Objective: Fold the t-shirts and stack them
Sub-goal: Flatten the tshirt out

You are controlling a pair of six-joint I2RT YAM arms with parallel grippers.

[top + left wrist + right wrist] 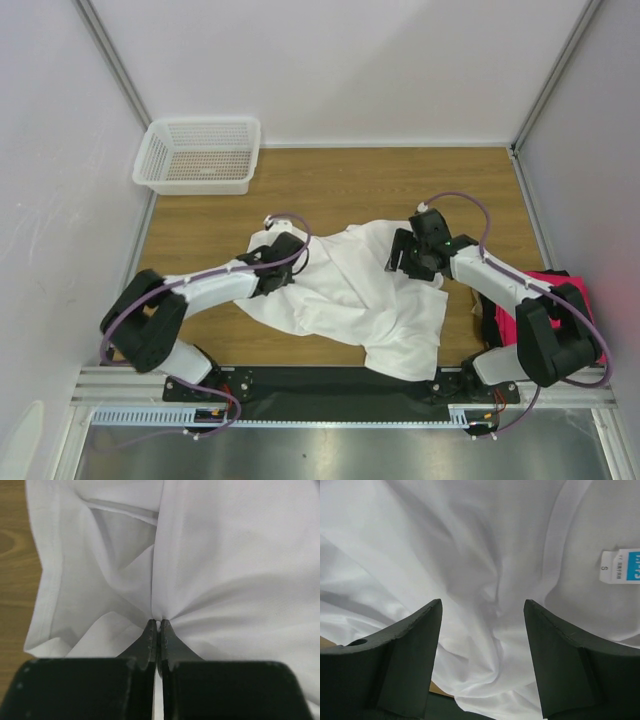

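- Large plain white cloth t-shirt is seen from above, crumpled on the wooden table.
- At the left wrist, its fold is pinched by the left gripper, fingers pressed together.
- At the right wrist, the right gripper is held over it with fingers spread, near its blue-white tag.

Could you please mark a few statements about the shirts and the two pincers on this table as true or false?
1. The left pincer is shut on a pinch of the white t-shirt. True.
2. The right pincer is clamped on the cloth. False: its jaws stand open over the white t-shirt.
3. The pink t-shirt lies in the basket. False: it lies beside the right arm, outside the basket.
4. The white t-shirt is crumpled, not neatly folded. True.
5. A small tag shows on the white t-shirt. True.
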